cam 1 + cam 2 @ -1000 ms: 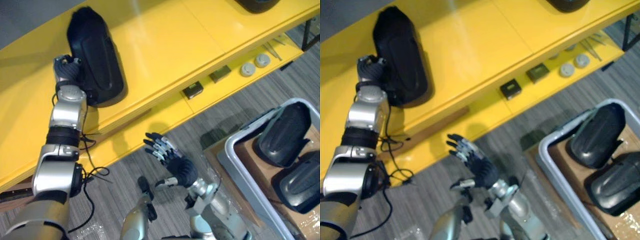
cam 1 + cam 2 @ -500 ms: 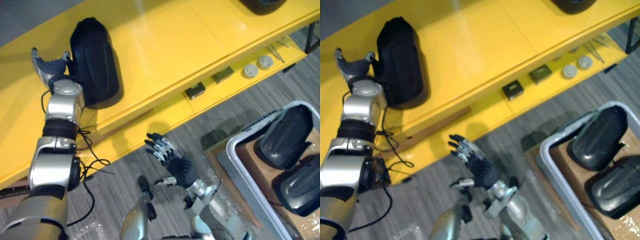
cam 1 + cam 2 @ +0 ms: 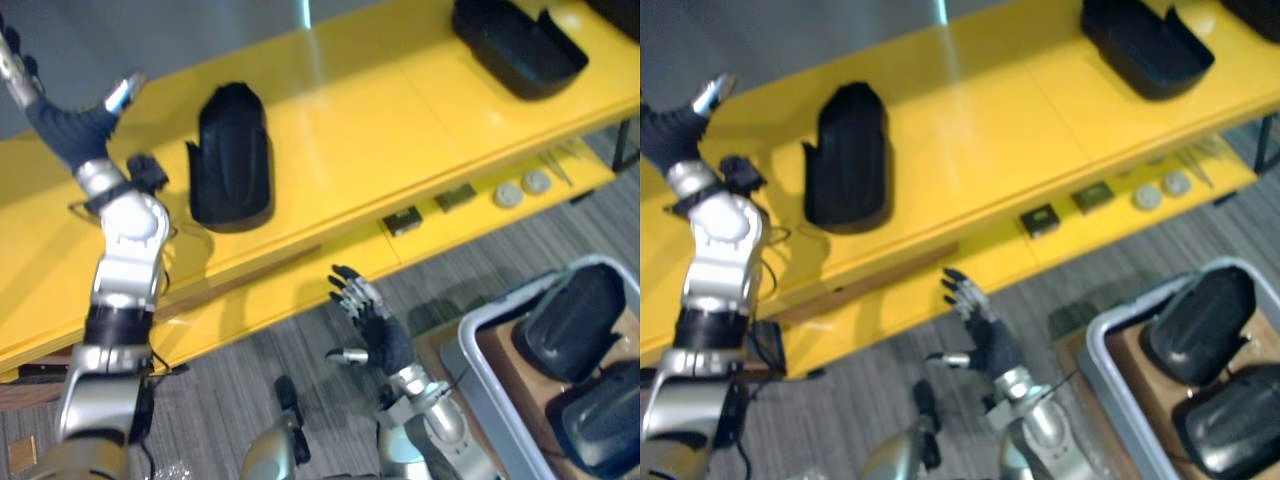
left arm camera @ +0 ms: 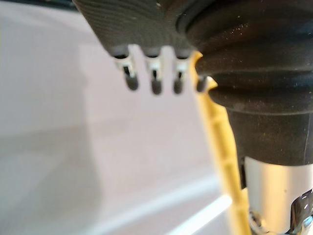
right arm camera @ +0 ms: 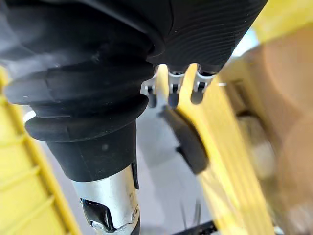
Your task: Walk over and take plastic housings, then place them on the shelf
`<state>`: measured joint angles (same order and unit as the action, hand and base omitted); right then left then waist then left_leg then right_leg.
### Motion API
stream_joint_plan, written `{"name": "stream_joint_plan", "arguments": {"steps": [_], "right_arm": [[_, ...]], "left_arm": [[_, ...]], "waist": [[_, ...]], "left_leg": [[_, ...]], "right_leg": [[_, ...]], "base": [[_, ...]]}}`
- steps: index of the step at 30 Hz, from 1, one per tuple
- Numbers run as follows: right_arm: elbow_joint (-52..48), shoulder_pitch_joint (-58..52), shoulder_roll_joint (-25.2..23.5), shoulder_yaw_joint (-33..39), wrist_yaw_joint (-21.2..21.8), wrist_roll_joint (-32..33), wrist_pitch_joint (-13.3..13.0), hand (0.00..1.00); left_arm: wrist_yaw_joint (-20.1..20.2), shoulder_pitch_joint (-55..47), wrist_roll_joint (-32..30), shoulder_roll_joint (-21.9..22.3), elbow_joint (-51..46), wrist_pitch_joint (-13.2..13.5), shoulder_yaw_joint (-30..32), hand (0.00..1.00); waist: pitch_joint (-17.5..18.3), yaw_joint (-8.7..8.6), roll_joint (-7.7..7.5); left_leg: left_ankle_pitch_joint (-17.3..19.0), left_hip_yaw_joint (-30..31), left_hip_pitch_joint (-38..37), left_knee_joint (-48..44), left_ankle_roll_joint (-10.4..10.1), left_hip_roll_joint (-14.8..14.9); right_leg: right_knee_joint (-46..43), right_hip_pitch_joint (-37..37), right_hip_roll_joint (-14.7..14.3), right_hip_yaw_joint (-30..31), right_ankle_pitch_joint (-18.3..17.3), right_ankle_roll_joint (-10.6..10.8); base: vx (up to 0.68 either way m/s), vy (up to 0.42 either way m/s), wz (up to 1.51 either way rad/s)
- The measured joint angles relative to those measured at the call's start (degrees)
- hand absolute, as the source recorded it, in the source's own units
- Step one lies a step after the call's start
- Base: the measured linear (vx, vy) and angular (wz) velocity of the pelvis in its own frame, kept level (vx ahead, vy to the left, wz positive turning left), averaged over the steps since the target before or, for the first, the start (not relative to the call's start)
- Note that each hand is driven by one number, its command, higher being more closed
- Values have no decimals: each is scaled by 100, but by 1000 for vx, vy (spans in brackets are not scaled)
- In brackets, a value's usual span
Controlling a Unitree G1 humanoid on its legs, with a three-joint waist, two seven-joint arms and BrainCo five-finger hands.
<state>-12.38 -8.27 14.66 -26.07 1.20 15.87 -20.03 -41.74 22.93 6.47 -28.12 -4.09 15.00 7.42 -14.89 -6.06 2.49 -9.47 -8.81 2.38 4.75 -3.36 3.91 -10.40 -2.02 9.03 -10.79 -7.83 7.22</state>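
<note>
A black plastic housing (image 3: 232, 158) lies on the top board of the yellow shelf (image 3: 350, 130), toward its left part, with its long side running from near to far. The left hand (image 3: 65, 128) is raised at the far left, above the shelf's far edge and well apart from that housing. Its fingers and thumb are spread wide and it holds nothing (its own wrist view shows the fingers (image 4: 154, 83) straight in a row against a pale surface). The right hand (image 3: 378, 330) hangs low over the grey striped floor (image 3: 250, 380), just in front of the shelf's lower board. It is empty, with its fingers fanned apart, and its own wrist view shows them (image 5: 172, 95) straight too.

A second housing (image 3: 515, 45) rests at the far right of the shelf top. On the lower board, toward the right, sit two small dark boxes (image 3: 403, 220) (image 3: 455, 197) and, further right, two pale round discs (image 3: 507, 193) (image 3: 537, 181), all in a loose line.

At the near right stands a grey bin (image 3: 462, 362) lined with brown cardboard. It holds two more black housings close together, one farther (image 3: 567, 322) and one nearer (image 3: 600, 425). Whether they touch I cannot tell.
</note>
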Motion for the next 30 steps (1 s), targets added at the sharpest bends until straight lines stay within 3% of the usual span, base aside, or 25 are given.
{"name": "stream_joint_plan", "arguments": {"steps": [2,4,5,8,9,12,14,19,21,25,27,30], "right_arm": [[54,137,-32,76,4,-70,10,0],[164,291,-57,72,4,-305,8,0],[293,420,-65,77,-9,-484,9,0],[460,794,-60,163,-150,-849,5,0],[461,1098,-39,248,-257,-886,7,0],[630,1729,-32,334,-410,-1061,39,0],[1053,2285,-37,327,-565,-1361,266,0],[2436,3047,-44,36,-1092,-2369,686,0],[2991,3234,-163,-44,-1515,-2805,692,0],[3483,3466,-326,-63,-1908,-3444,788,0],[3922,3830,-325,-84,-2206,-4057,1293,0],[4096,4070,-291,-74,-2602,-4546,1677,0]], "left_arm": [[261,-1168,274,588,-573,81,208,0],[462,-2155,279,1172,-823,123,230,0],[608,-2763,442,1551,-855,102,205,0],[733,-3838,451,2045,-760,-143,134,0],[914,-4193,495,2098,-499,-229,154,0],[1094,-4482,504,2180,261,-378,256,0],[1369,-4520,468,2198,1336,-382,270,0],[2194,-4447,115,2167,3245,-274,-448,0],[2597,-4319,-84,2174,3777,-252,-655,0],[2942,-4103,-45,2152,4247,-270,-640,0],[3261,-3877,-6,2125,4559,-287,-638,0],[3450,-3733,126,2067,4767,-295,-641,0]], "waist": [[351,234,73],[497,310,115],[557,424,115],[650,683,35],[687,834,-41],[753,992,-157],[807,1151,-249],[838,1349,-386],[751,1389,-400],[579,1393,-391],[356,1407,-318],[205,1406,-313]], "left_leg": [[29,109,-32,20,-31,1],[30,298,-27,30,-33,-21],[45,366,-30,30,-57,-22],[1,586,69,30,-80,-21],[-38,693,128,30,-88,-21],[-116,844,169,30,-87,-67],[-120,885,161,32,-81,-95],[-85,945,171,33,-53,-95],[-82,939,147,33,-55,-114],[-70,908,108,33,-43,-117],[-50,851,87,33,-26,-141],[-42,832,199,32,-12,-144]], "right_leg": [[159,-159,-12,-141,0,-1],[299,-337,-24,-344,-4,-12],[349,-407,-42,-419,-10,-37],[495,-526,-98,-669,33,-47],[528,-549,-119,-809,51,-68],[593,-650,-127,-974,92,-73],[625,-710,-115,-1023,103,-56],[756,-804,-117,-1112,151,-46],[790,-852,-105,-1121,152,-41],[815,-900,-100,-1123,153,-32],[814,-894,-81,-1100,161,-12],[791,-783,-21,-1089,176,13]], "base": [[-24,-12,26],[-23,-11,40],[-32,-8,40],[-49,-26,41],[-33,-29,49],[-9,-15,35],[-2,-4,13],[-5,-8,9],[0,0,0],[4,-8,-2],[12,-6,-9],[19,5,-2]]}}
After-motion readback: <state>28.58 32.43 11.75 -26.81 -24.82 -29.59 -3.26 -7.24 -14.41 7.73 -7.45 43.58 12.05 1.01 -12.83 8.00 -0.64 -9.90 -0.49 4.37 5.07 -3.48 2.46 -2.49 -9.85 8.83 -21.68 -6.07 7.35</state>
